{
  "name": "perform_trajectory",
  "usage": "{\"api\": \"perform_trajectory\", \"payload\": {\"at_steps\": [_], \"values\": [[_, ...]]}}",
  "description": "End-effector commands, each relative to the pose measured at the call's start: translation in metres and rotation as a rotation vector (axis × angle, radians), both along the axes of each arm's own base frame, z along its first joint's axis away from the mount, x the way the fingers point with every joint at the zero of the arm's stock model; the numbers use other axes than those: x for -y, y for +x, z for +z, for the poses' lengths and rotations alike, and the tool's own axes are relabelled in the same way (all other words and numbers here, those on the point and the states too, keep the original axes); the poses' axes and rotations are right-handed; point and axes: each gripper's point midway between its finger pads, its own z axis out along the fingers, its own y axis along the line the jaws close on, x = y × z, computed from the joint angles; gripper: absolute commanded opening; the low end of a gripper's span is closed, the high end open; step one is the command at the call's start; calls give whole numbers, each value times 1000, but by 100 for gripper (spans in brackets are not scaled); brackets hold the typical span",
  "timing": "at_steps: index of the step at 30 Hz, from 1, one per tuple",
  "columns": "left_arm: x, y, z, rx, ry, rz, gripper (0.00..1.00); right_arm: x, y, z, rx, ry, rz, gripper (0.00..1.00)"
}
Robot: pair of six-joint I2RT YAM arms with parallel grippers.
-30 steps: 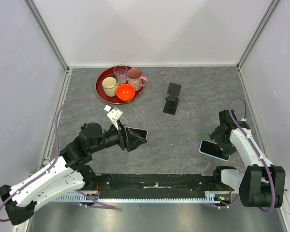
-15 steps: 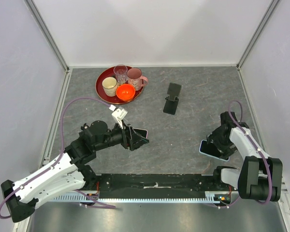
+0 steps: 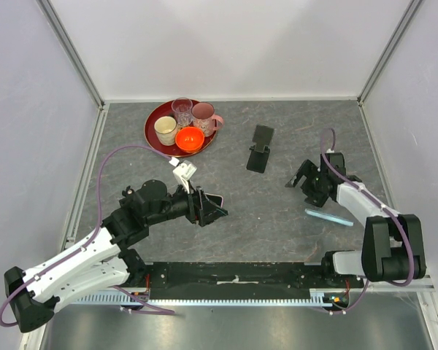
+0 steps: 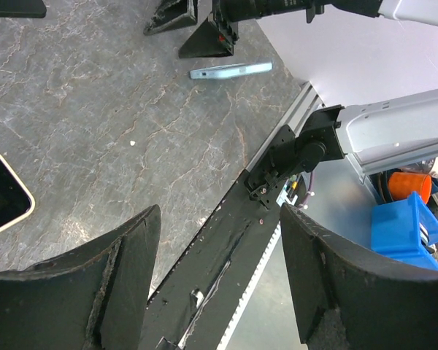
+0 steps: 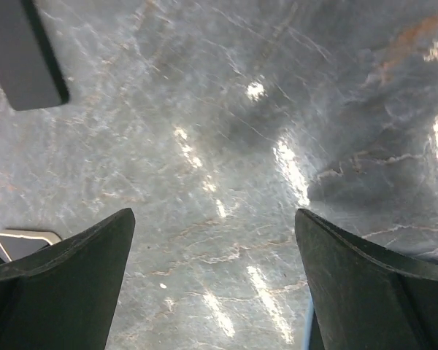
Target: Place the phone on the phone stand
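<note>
The black phone stand (image 3: 260, 149) stands at mid-table; its dark plate (image 5: 25, 55) shows top left in the right wrist view. A cream-rimmed phone (image 3: 213, 197) with a dark screen lies flat beside my left gripper (image 3: 216, 209), just behind the jaws (image 4: 4, 200). My left gripper (image 4: 219, 219) is open with nothing between its fingers. A light blue phone (image 3: 328, 216) shows only as a thin strip (image 4: 230, 71). My right gripper (image 3: 305, 185) hovers up and left of it, open and empty (image 5: 213, 219), over bare table.
A red tray (image 3: 150, 132) at the back left carries cups and an orange bowl (image 3: 190, 138). The black rail (image 3: 233, 273) runs along the near edge. Grey walls close in the table on three sides.
My right gripper has drawn back from the light blue phone toward the stand. That phone lay flat, screen up; now only a thin strip shows. My left gripper edged right.
</note>
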Motion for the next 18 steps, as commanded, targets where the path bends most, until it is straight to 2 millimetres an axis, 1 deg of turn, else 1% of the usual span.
{"api": "perform_trajectory", "payload": {"at_steps": [1,3,6,8,9,10,11,13,14,15,16,18], "values": [[5,-3,31,46,-81,-29,73,5,31,42,164,-46,7,98],[5,-3,26,39,-75,-28,73,9,29,49,183,-77,10,98],[5,-5,21,28,-66,-34,73,16,23,50,174,-111,7,98],[5,-5,21,27,-66,-37,73,31,21,50,144,-159,-70,98],[5,-5,21,28,-67,-37,73,42,10,44,85,-190,-126,98],[6,-6,21,26,-67,-43,73,63,6,43,49,-237,-271,98],[6,-6,21,32,-69,-45,73,84,-5,41,9,-267,-367,98],[6,-5,17,28,-63,-42,73,106,-31,29,-70,-294,-492,98],[5,-5,17,28,-64,-42,73,128,-41,25,-87,-305,-610,98],[5,-6,16,27,-62,-44,73,139,-48,28,-69,-304,-667,98],[4,-7,16,24,-60,-43,73,162,-61,24,-92,-307,-765,98],[2,-9,19,28,-67,-43,73,183,-79,23,-132,-356,-842,98]]}}
